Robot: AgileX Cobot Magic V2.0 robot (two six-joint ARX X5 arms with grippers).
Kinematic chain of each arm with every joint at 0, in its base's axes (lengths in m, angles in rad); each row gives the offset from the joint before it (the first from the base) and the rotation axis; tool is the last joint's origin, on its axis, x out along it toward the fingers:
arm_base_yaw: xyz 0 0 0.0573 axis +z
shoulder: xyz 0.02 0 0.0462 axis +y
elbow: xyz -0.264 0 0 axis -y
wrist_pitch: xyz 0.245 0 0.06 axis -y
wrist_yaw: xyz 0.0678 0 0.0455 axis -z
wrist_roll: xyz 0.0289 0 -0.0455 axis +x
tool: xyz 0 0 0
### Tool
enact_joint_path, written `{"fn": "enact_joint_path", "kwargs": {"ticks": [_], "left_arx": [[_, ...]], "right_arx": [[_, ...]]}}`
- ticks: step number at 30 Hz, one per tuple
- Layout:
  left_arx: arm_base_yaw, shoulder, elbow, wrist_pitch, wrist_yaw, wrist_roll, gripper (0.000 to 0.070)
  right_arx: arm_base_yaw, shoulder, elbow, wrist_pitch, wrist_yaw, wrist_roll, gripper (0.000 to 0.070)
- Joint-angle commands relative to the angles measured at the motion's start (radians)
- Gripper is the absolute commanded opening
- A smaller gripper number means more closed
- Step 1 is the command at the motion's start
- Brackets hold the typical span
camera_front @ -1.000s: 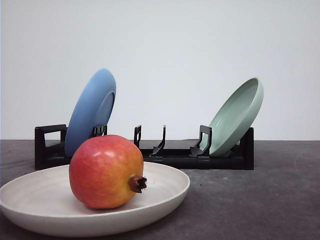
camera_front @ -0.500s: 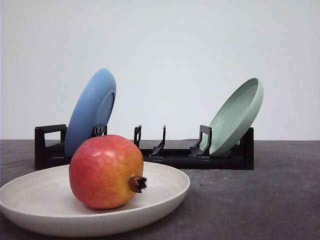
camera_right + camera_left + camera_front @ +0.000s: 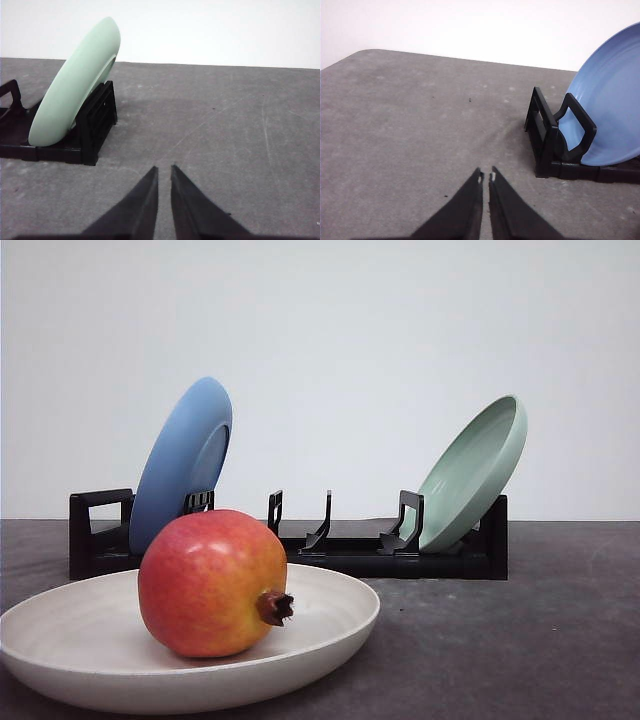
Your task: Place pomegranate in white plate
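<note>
Nothing has moved: pomegranate [image 3: 212, 583] rests in white plate [image 3: 330, 625]; both pincers [image 3: 486, 176] [image 3: 163, 169] nearly pressed together, empty. A nudge could roll it out.

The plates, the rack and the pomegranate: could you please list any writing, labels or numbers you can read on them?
None: no word, label, brand or number can be read on the pomegranate, the white plate, the blue plate, the pale green plate or the black rack.
</note>
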Motion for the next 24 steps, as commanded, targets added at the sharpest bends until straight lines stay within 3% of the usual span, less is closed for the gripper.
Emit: {"fn": "enact_joint_path", "kwargs": {"ticks": [1,24], "left_arx": [[0.0,-0.002,-0.01,0.008,0.003,0.001,0.0],[0.0,-0.002,-0.01,0.008,0.003,0.001,0.0]], "right_arx": [[0.0,0.001,-0.004,0.011,0.001,0.003,0.0045],[0.0,0.001,-0.004,0.011,0.001,0.003,0.0045]]}}
